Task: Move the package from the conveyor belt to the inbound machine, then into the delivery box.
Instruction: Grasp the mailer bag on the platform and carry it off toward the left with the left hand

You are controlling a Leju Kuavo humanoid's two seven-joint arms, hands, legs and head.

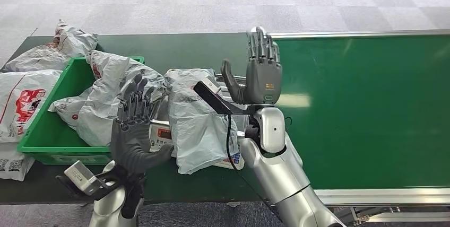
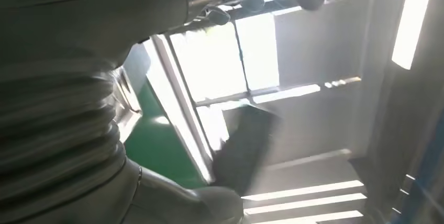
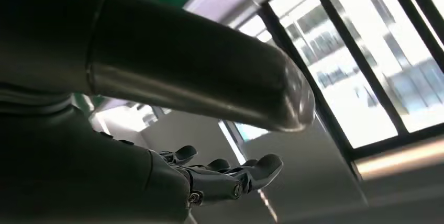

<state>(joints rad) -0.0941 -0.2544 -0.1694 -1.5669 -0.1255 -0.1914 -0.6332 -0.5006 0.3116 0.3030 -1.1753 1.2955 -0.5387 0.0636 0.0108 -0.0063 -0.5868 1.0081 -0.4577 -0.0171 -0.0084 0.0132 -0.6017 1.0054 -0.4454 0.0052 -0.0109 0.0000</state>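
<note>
A grey plastic-wrapped package lies crumpled on a scale on the dark green table, with printed labels showing at its lower edge. My left hand stands upright at the package's left side, fingers spread, holding nothing. My right hand is raised just right of the package, fingers straight up and thumb out, also holding nothing. The right wrist view looks upward, with my right hand's fingers extended and nothing in them. The left wrist view looks past my left hand to ceiling and windows.
A green bin sits on the dark table, left of the scale, with another grey bag draped over its rim. More parcels lie left of it: a white one with red print and a grey one. Bare belt stretches to the right.
</note>
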